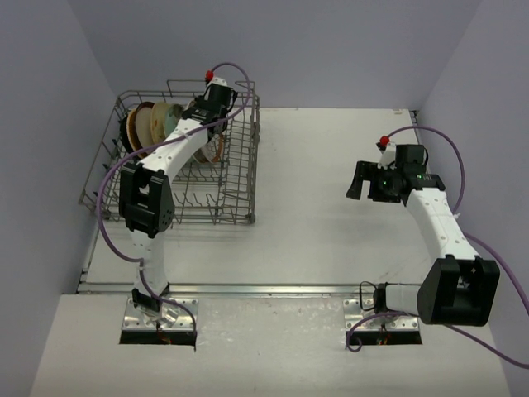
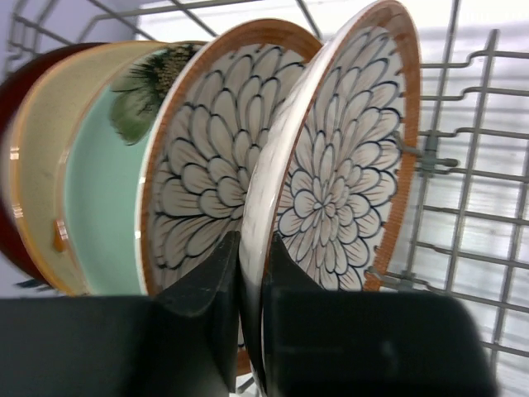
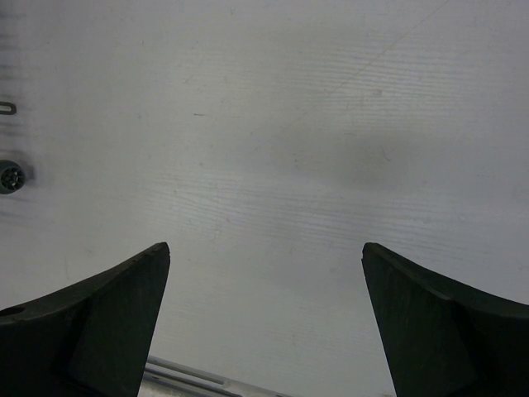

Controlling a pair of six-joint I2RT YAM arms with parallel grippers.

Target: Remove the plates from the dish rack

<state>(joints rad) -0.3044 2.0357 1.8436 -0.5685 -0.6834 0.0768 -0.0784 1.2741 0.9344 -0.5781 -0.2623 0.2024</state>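
In the rack (image 1: pixel 238 169) at the counter's (image 1: pixel 318 186) far left, my left end effector (image 2: pixel 250 285) pinches the rim of the rightmost petal plate (image 2: pixel 351 165), which stands upright against the other plates (image 2: pixel 107 190). The grasp looks made; next comes a release in the rack. My right end effector (image 3: pixel 264 248) hangs spread above the counter.

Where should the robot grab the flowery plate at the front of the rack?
By its thin rim, from above and edge-on, one finger on each face. The front flowery plate stands upright in the dish rack with a second flowery plate close behind, so only the rim is free. The left gripper grips it there.
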